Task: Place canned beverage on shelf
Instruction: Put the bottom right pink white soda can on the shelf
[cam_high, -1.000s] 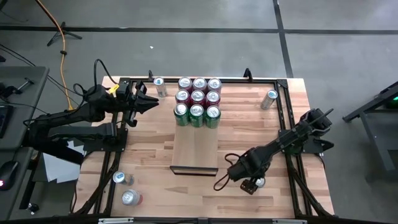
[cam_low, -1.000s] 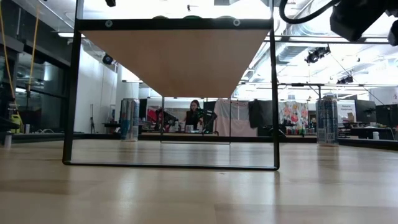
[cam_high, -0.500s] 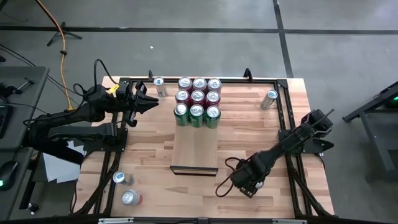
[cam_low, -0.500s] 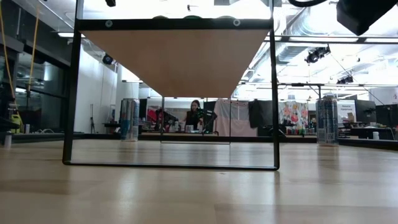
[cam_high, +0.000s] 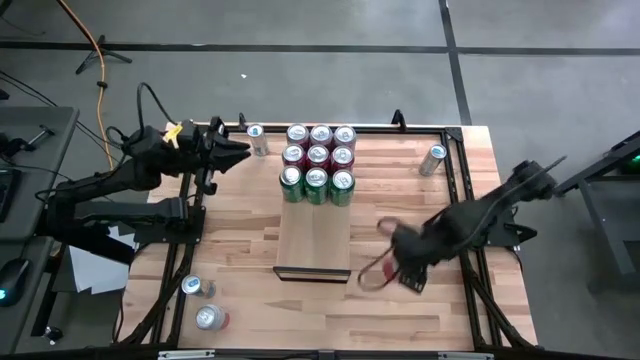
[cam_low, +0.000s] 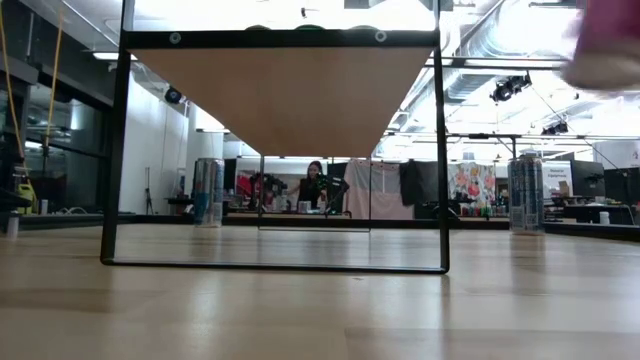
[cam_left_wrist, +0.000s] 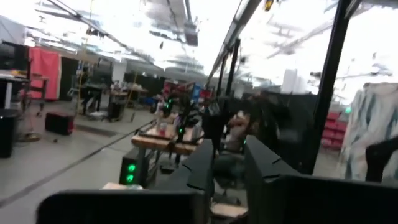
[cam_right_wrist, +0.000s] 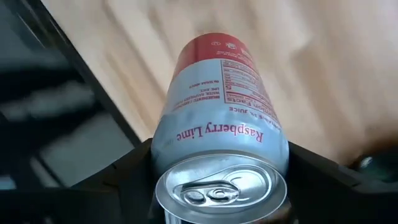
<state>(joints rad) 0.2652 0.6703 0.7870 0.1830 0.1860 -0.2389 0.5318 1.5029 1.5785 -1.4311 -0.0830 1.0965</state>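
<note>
The right tool (cam_high: 408, 272) is up off the counter (cam_high: 420, 210), just past the near right corner of the shelf (cam_high: 314, 240), and it has a can clamped between its two dark fingers (cam_right_wrist: 124, 171). In the right wrist view that can (cam_right_wrist: 221, 140) is plain to read: a pale body with a red band at the far end and "Raspberry Lime" down its side, pull-tab top facing the camera, wood grain showing beyond it. From overhead the tool and its load are smeared, so I can't quite make out how the can is tilted there; at counter level a blurred pinkish shape (cam_low: 608, 45) hangs in the top right corner, probably the same can.

The shelf is a long pale board raised on a thin black frame (cam_low: 115, 150), running away from me down the middle of the counter. Nine cans (cam_high: 318, 162) stand in a three-by-three block at its far end, green ones nearest and red ones behind. The near half of the board is bare wood.

The left tool (cam_high: 238, 152) waits at the far left corner of the counter, fingers (cam_left_wrist: 205, 171) drawn almost together on nothing. A lone can (cam_high: 257, 138) stands just beside it, another (cam_high: 433, 158) stands near the far right corner, and two more (cam_high: 203, 303) sit at the near left.
</note>
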